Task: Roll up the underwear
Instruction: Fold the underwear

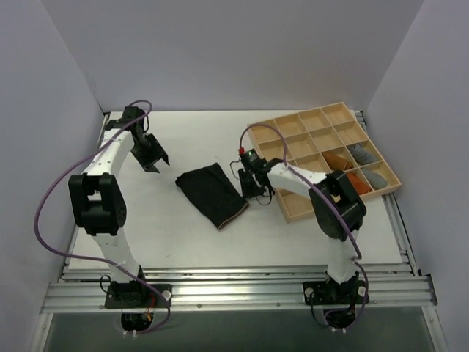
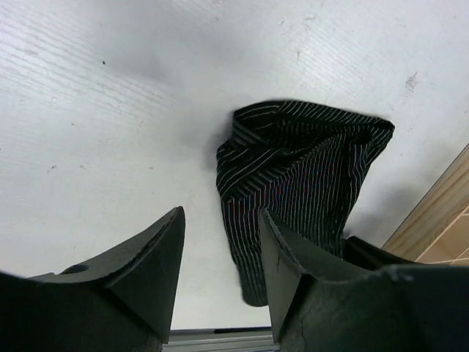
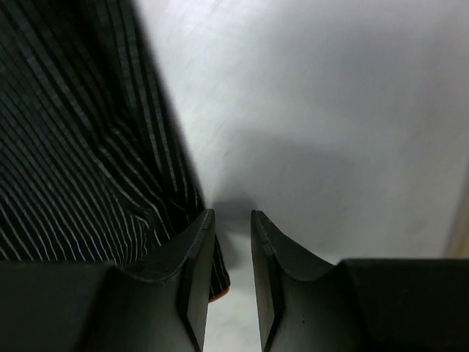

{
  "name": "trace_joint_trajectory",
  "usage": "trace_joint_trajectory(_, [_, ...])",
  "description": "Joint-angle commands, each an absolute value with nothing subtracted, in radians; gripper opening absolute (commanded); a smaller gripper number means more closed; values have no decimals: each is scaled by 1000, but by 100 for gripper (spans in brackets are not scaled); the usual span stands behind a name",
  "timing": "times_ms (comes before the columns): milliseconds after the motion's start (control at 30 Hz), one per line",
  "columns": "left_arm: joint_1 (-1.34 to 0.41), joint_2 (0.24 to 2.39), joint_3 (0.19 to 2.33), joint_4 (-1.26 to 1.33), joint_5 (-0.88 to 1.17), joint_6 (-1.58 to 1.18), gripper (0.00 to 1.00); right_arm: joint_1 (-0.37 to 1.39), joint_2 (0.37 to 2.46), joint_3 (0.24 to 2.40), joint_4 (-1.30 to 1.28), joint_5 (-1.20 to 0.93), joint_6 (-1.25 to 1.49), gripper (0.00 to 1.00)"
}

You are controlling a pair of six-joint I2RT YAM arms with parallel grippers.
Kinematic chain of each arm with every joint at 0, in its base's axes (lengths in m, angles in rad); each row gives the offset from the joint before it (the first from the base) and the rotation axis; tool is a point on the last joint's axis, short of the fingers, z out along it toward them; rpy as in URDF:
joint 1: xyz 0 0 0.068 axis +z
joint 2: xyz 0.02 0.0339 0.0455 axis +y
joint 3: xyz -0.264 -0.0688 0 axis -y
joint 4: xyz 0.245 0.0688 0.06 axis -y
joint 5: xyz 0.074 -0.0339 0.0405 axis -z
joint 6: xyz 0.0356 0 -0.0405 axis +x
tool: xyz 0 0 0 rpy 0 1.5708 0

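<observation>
The underwear (image 1: 211,194) is a black garment with thin pale stripes, lying flat and spread on the white table near its middle. It also shows in the left wrist view (image 2: 300,169) and along the left of the right wrist view (image 3: 80,147). My left gripper (image 1: 154,155) is open and empty, above the table up and left of the garment (image 2: 220,224). My right gripper (image 1: 255,187) is low at the garment's right edge. Its jaws stand a narrow gap apart with bare table between them (image 3: 231,220), and its left finger (image 3: 192,249) is beside the fabric's edge.
A wooden tray of compartments (image 1: 297,209) stands at the right, touching distance from my right gripper. Orange (image 1: 338,159) and grey (image 1: 364,154) cloth rolls lie in its right compartments. Its corner shows in the left wrist view (image 2: 440,220). White walls enclose the table.
</observation>
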State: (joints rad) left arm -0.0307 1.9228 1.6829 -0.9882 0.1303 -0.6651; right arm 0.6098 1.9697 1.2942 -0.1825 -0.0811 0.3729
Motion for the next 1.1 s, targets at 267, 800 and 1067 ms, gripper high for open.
trace_joint_trajectory(267, [-41, 1715, 1465, -980, 172, -617, 54, 767, 1723, 1236, -288, -54, 525, 24])
trace_joint_trajectory(800, [-40, 1706, 1358, -911, 287, -638, 53, 715, 2140, 1767, -244, -293, 368, 24])
trace_joint_trajectory(1067, [-40, 1715, 1361, -817, 343, -617, 53, 693, 2230, 1769, -201, -268, 402, 22])
